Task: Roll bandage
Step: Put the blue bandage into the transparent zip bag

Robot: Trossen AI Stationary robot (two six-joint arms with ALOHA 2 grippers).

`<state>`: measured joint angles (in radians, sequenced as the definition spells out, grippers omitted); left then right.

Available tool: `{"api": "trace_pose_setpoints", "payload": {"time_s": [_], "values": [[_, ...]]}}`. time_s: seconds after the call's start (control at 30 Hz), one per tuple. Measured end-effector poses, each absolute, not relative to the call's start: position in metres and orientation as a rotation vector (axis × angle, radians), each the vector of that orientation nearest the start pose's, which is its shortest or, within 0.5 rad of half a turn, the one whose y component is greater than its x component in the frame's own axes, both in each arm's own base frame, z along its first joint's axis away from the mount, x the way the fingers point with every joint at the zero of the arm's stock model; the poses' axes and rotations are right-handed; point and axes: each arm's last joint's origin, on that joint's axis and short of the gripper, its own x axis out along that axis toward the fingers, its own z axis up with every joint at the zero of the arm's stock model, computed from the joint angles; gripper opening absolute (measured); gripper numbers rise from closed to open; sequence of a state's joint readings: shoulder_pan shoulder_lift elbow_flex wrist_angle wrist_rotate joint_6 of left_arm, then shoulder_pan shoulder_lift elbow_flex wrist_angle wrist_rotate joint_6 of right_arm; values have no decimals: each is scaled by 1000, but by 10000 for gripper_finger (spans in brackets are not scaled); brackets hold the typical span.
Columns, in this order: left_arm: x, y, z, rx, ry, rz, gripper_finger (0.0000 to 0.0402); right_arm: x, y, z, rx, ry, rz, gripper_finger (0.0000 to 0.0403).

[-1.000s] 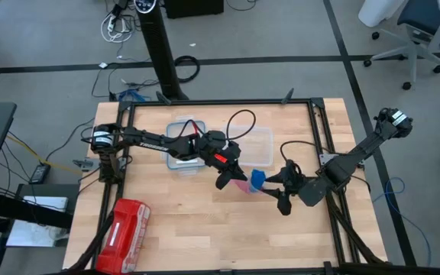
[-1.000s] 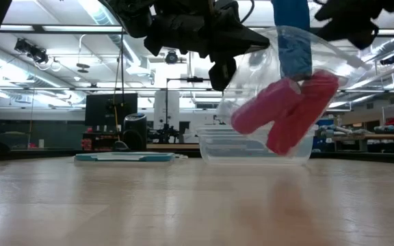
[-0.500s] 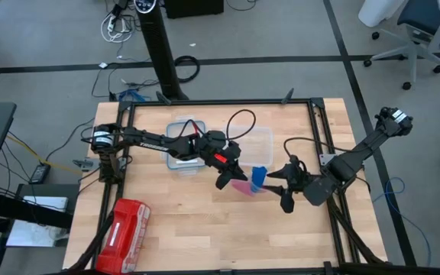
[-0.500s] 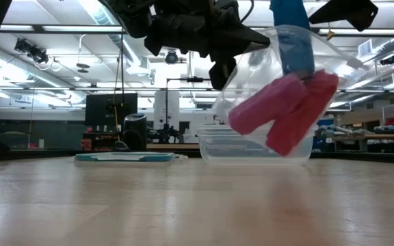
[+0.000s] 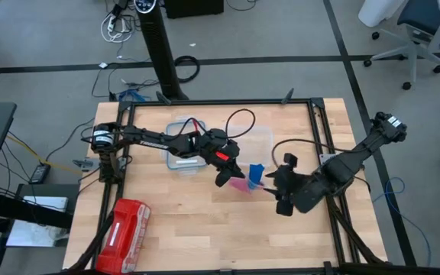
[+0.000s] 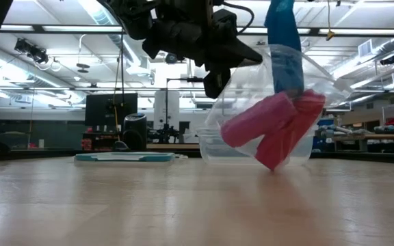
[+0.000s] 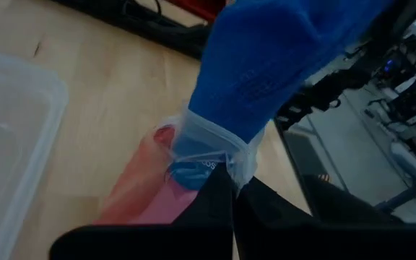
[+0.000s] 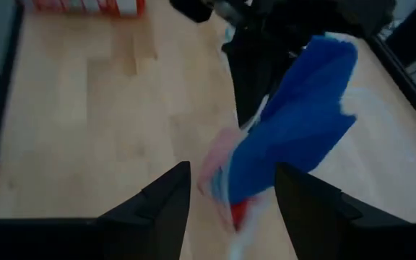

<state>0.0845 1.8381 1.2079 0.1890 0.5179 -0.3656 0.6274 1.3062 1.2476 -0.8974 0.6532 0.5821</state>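
Bandage point(image 5: 256, 176): blue, stuck up out of a clear bag point(image 6: 279, 102) with pink rolls point(image 6: 269, 126).
Left hand point(image 5: 223, 180): clamped on the bag's rim, held above the table point(image 5: 189, 221).
Right hand point(image 5: 275, 191): part open, just right of the bandage.

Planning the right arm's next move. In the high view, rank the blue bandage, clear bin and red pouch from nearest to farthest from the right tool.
1. Bandage, just left of the right tool.
2. Clear bin, toward the table's back.
3. Red pouch, front-left corner.
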Motion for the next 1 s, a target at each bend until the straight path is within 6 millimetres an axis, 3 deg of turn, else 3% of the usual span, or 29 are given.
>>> {"api": "trace_pose_setpoints", "payload": {"time_s": [0.2, 0.33, 0.5, 1.0], "values": [[405, 20, 219, -464, 530, -336, 0, 244, 136, 352, -134, 830, -240, 197], [406, 18, 220, -446, 524, -343, 0, 258, 133, 371, -108, 851, -233, 197], [405, 17, 219, -422, 525, -352, 0, 272, 121, 381, -37, 961, -213, 203], [405, 16, 218, -378, 529, -384, 0, 287, 87, 390, 107, 1117, -162, 342]]}}
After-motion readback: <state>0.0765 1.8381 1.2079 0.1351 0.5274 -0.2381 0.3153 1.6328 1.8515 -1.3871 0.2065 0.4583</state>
